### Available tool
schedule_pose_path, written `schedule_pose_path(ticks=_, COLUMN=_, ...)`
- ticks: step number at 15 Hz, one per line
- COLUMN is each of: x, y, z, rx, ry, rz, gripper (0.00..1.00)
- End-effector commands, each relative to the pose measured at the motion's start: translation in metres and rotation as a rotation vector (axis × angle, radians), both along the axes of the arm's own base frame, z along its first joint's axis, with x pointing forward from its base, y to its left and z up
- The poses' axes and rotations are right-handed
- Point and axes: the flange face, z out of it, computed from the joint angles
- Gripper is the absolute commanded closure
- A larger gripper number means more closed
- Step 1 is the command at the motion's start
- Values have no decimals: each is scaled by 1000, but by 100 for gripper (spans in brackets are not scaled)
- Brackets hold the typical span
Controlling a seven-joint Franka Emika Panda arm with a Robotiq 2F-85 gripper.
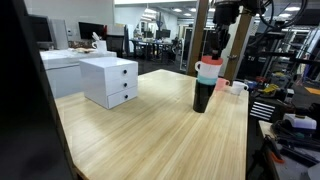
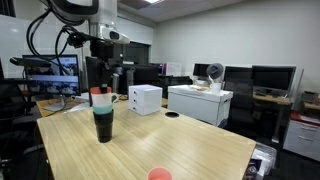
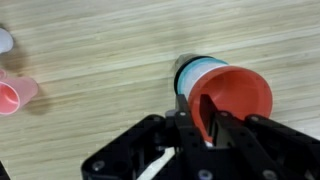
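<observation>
A stack of cups stands on the wooden table (image 1: 150, 140). It has a black cup at the bottom, a white cup and a teal cup in the middle and a red cup (image 3: 240, 90) on top, and it shows in both exterior views (image 1: 205, 85) (image 2: 102, 115). My gripper (image 3: 205, 120) comes down from above the stack (image 1: 218, 45) (image 2: 100, 72). It is part open around the red cup's rim, with one finger inside the cup and one outside. The middle cups show just under the red one.
A pink cup (image 3: 15, 95) (image 1: 222, 84) stands upright near the stack, with a white cup (image 1: 237, 88) beside it. A white drawer unit (image 1: 110, 80) (image 2: 146, 98) stands on the table. Desks, monitors and cables surround the table.
</observation>
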Motion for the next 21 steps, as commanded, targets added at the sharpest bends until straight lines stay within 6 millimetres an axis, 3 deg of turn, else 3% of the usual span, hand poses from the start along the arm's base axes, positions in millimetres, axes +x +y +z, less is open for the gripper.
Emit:
schedule_pose_path(ticks=1, x=0, y=2, z=2, rx=17, ry=10, rz=15, gripper=49)
schedule_pose_path(ticks=3, x=0, y=2, z=3, rx=15, ry=8, rz=15, gripper=85)
schedule_pose_path(ticks=5, x=0, y=2, z=3, rx=18, ry=7, rz=15, gripper=97)
schedule_pose_path(ticks=18, x=2, y=1, z=19, rx=26, ry=2, rz=-15, gripper=95)
schedule_pose_path(ticks=20, x=1, y=3, z=18, rx=88, ry=58, rz=1, gripper=95)
schedule_pose_path(ticks=21, x=0, y=1, z=15, rx=23, ry=58, rz=-39, gripper=95)
